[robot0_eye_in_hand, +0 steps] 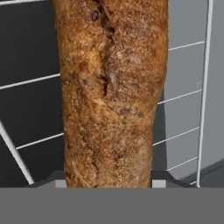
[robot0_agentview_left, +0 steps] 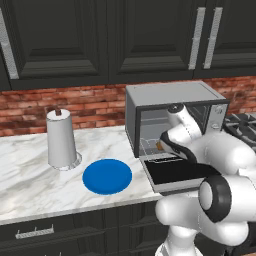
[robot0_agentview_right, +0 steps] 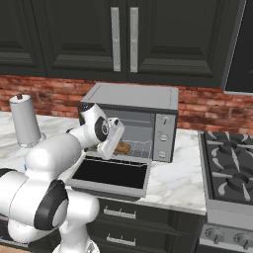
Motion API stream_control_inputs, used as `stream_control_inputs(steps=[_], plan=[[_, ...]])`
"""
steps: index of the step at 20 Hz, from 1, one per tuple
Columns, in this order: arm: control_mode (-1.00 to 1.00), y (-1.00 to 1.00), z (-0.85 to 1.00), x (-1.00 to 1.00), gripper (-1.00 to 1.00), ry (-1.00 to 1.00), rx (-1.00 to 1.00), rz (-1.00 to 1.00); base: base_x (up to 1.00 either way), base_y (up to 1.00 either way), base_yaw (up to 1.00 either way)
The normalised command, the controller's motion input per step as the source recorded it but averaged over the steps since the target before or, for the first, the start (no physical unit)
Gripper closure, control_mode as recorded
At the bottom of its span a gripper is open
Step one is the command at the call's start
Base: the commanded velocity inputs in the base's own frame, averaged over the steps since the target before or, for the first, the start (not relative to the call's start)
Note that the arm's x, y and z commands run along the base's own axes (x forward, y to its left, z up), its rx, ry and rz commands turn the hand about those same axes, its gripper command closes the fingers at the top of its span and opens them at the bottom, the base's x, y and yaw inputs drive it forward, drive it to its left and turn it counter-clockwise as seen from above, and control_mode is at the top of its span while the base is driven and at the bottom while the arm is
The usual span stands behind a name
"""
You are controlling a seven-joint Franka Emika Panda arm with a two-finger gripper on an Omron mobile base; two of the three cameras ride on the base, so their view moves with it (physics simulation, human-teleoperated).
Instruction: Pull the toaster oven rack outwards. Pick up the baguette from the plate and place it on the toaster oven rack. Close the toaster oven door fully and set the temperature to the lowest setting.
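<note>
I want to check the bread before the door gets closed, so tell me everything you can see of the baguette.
The baguette is a short brown loaf with a rough, dark-speckled crust and a split along its top. It is held between the end effector's fingers, just inside the open toaster oven, over the wire rack. Whether it already rests on the rack cannot be told. The blue plate lies bare.

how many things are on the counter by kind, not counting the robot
toaster oven: 1
plate: 1
paper towel roll: 1
baguette: 1, held over the rack
total: 4
</note>
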Motion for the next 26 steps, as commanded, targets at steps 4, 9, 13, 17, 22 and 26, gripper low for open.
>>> stream_control_inputs(steps=[4,9,13,17,22,26], plan=[[-1.00,-0.03,-0.34,0.29,1.00,-0.03,0.00,0.08,0.00,0.00,0.00],[-1.00,0.00,-0.16,0.30,1.00,-0.01,0.00,0.06,0.00,0.00,0.00],[-1.00,0.00,-0.09,0.11,1.00,0.00,0.00,0.05,0.00,0.00,0.00],[-1.00,0.00,-0.16,0.00,-1.00,0.02,0.00,0.02,0.00,0.00,0.00],[-1.00,0.00,0.00,0.00,-1.00,0.00,0.00,0.00,0.00,0.00,0.00],[-1.00,0.00,0.03,0.00,-1.00,0.00,0.00,0.00,0.00,0.00,0.00]])
